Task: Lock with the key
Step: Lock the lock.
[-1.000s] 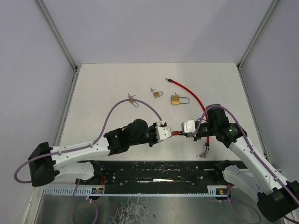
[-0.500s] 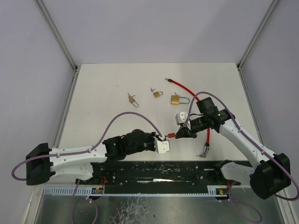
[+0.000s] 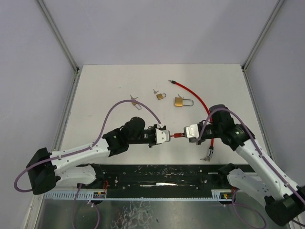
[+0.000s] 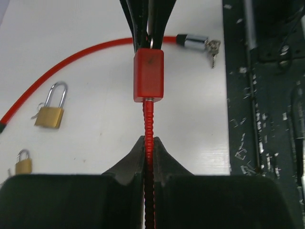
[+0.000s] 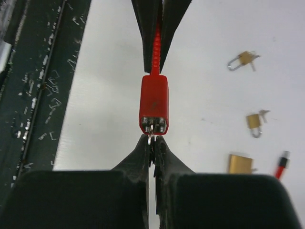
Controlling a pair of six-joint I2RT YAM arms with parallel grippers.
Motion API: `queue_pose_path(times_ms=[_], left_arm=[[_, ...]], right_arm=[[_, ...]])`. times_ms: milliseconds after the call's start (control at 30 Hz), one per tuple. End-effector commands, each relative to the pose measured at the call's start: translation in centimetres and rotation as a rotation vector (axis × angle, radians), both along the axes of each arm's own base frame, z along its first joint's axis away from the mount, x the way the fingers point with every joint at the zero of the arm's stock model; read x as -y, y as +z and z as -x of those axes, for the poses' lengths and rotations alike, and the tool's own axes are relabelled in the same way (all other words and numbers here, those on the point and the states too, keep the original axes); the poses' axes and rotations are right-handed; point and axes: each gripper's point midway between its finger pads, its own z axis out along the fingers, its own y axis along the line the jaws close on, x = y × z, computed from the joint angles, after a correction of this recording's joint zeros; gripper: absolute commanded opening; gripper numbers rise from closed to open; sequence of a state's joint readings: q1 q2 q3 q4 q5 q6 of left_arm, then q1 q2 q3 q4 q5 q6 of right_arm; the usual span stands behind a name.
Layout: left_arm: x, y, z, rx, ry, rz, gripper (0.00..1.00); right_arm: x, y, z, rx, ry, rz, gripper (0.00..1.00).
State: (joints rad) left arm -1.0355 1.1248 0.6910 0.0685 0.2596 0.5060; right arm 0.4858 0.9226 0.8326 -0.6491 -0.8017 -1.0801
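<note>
Between the two arms, raised well above the near part of the worktop point(image 3: 109, 90), you hold the red lock body point(image 4: 148, 75), a small block lying level. From one end a ribbed red stem point(image 4: 148, 121) runs out. Your left jaws are closed tight on that stem, just behind the lock body and not touching the block itself. At the lock body's other end, a thin metal key point(image 5: 150, 130) sits in the face. Your right jaws are pinched almost fully shut on the key's flat end, right against the lock body.

Farther from the arm bases than the lock body, three brass padlocks point(image 3: 161, 96) point(image 3: 180, 101) rest on the worktop. A loose red cable point(image 3: 195, 98) curves past the lock body on the right arm's side, well apart from it.

The risks lie in the turn. The right jaws hold only a sliver of key, so a twist may let it slip or pop out. The left jaws grip the stem, not the block, so the lock body may spin with the key and never lock. If the two wrists are off one line, the key may bend or jam.
</note>
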Motion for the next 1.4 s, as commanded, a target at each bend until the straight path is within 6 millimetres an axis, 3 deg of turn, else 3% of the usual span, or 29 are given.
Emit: queue_pose_path(times_ms=[0,100,233,400,533,700,900,1033,1100,1200,1300,1367], left_arm=[[-0.5,-1.8,5.9,-0.383,-0.251,-0.075,0.00],[-0.3,-3.4,4.2,-0.385,-0.159,-0.163,0.00],[-1.1,-4.3,0.1,-0.122,0.099,-0.252,0.00],[-2.8,-1.1,-1.0,0.347,0.229,-0.187,0.00],[-4.0,-0.9,-0.4,0.481,0.222,-0.160,0.00],[-3.9,-3.1,0.4,0.382,0.169,-0.239,0.00],[-1.7,-0.7,2.9,-0.064,-0.045,-0.026,0.00],[-0.3,-0.6,4.9,-0.316,-0.232,-0.050,0.00],[0.4,-1.0,4.0,-0.353,-0.196,-0.106,0.00],[0.3,-2.4,1.9,-0.272,-0.074,-0.161,0.00],[-0.5,-1.3,0.6,-0.176,0.018,-0.097,0.00],[-1.5,-0.1,-0.5,-0.129,0.101,-0.017,0.00]], right_arm=[[3.7,0.6,-2.6,0.230,-0.137,0.125,0.00],[3.9,0.2,-2.4,0.219,-0.153,0.124,0.00],[3.5,-1.1,-1.2,0.046,-0.157,0.132,0.00],[2.1,-1.2,0.1,-0.304,-0.160,0.069,0.00],[1.2,-1.0,0.8,-0.535,-0.130,0.041,0.00],[1.8,-0.7,0.0,-0.438,-0.146,0.059,0.00],[4.7,0.3,-2.1,0.013,-0.210,0.141,0.00],[6.3,0.9,-2.4,0.195,-0.209,0.190,0.00],[6.5,1.7,-2.5,0.215,-0.232,0.185,0.00],[6.1,1.8,-2.0,0.155,-0.237,0.162,0.00],[5.5,1.0,-2.3,0.069,-0.270,0.143,0.00],[5.3,0.7,-3.5,0.017,-0.349,0.109,0.00]])
